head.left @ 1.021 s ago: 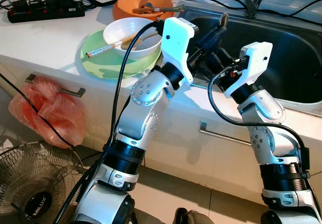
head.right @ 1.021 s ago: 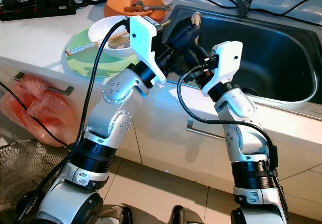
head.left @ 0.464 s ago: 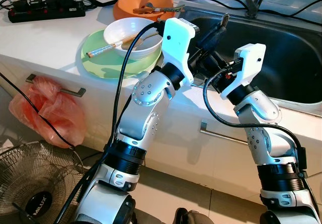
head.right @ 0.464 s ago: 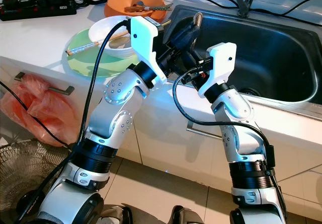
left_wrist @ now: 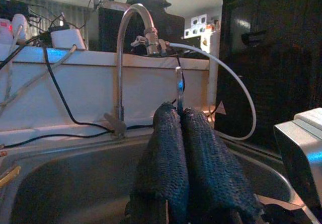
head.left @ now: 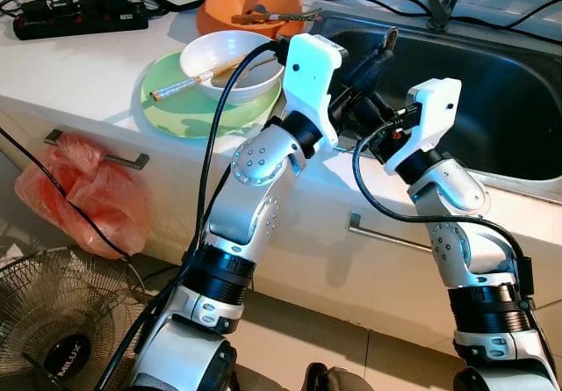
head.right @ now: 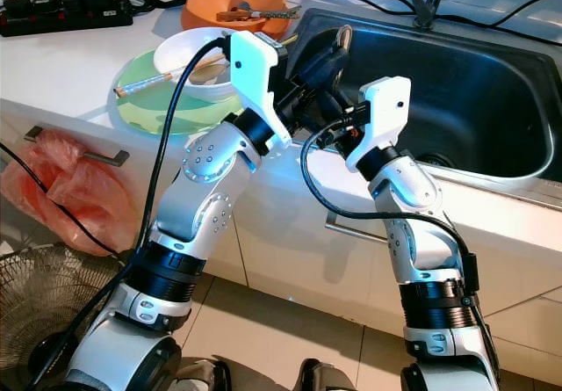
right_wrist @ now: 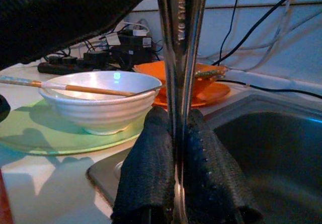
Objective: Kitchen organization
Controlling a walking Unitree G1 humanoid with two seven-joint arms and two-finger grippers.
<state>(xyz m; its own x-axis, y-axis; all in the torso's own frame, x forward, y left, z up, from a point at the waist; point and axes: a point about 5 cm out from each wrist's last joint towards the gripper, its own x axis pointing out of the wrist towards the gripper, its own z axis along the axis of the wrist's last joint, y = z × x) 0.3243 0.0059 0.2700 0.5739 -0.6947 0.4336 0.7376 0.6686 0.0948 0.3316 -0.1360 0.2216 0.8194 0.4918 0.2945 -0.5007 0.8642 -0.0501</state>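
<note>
Both grippers meeting at the sink's point(head.left: 492, 101) near-left rim.
I see left gripper point(left_wrist: 180, 114) and right gripper point(right_wrist: 176, 114) both clamped on the same metal spoon point(right_wrist: 179, 38).

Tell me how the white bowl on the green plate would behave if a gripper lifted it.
The white bowl looks glazed and rigid, so it is probably slippery to grip and breakable if dropped. The chopsticks rest loose across its rim and would likely roll off if it tilts. The green plate beneath may slide along if the bowl is pushed.
</note>
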